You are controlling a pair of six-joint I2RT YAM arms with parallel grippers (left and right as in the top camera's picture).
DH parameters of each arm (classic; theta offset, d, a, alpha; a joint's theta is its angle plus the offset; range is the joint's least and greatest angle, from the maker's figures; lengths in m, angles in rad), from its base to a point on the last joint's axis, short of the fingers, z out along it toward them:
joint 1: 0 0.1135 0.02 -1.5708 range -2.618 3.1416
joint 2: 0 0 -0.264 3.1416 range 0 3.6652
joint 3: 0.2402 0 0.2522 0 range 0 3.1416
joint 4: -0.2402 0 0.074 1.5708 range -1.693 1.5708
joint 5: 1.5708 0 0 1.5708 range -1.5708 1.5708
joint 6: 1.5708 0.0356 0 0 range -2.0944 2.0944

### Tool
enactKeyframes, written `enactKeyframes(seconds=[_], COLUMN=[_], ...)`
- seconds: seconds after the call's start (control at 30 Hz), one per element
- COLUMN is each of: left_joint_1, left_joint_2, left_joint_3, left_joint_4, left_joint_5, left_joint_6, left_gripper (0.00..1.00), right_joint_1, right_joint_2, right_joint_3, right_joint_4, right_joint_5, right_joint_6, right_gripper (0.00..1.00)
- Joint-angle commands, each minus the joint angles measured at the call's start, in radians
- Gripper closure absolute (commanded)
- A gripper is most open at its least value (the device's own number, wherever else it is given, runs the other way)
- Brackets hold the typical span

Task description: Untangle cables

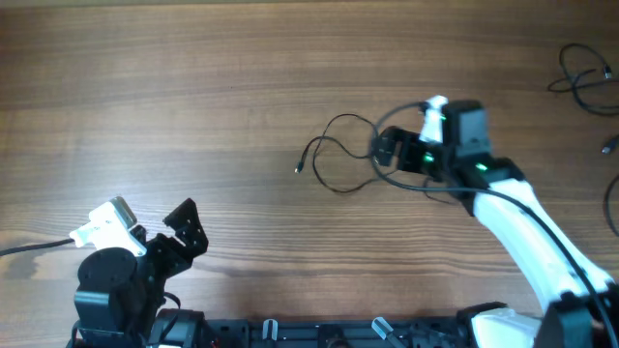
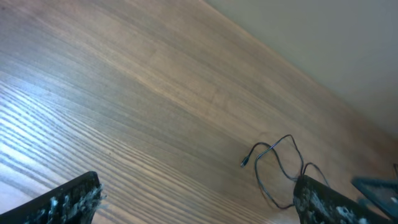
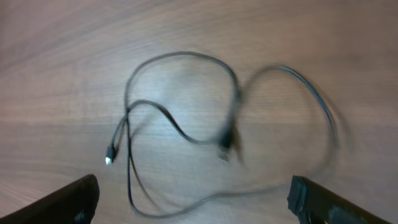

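hovering over looped black cable (image 3: 225,148), right gripper (image 3: 194,196) jaws spread, wooden table (image 1: 193,97)

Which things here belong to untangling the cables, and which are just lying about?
Job: looped black cable; right gripper, open above it; probably the black cords at the far right edge.
Lying about: left gripper, open, away from the cable; wooden table; thick arm wire.

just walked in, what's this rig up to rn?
Untangling cables, nothing gripped yet. The right gripper hovers open over a loosely looped black cable lying flat on the table. The left gripper is open too, back by its base, well away from that cable. More black cables sit at the table's far right corner.
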Motion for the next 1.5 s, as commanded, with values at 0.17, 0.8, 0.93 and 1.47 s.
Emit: enactKeyframes(seconds=[0.17, 0.8, 0.93, 1.47], left_joint_1=[-0.002, -0.002, -0.002, -0.002], left_joint_2=[-0.006, -0.006, -0.006, -0.006], left_joint_3=[-0.005, -0.005, -0.005, -0.005], left_joint_4=[0.003, 0.003, 0.003, 0.003], left_joint_5=[-0.017, -0.017, -0.017, -0.017], left_joint_6=[-0.013, -0.013, -0.013, -0.013], left_gripper=[0.00, 0.00, 0.00, 0.00], right_joint_1=[0.058, -0.169, -0.409, -0.497], right_joint_2=[0.290, 0.432, 0.432, -0.311], right_joint_3=[0.021, 0.031, 0.034, 0.054], right_joint_4=[0.229, 0.373, 0.500, 0.157], right_joint_5=[0.211, 0.737, 0.453, -0.010], right_joint_6=[0.127, -0.082, -0.318, 0.148], right_gripper=[0.53, 0.95, 0.95, 0.00])
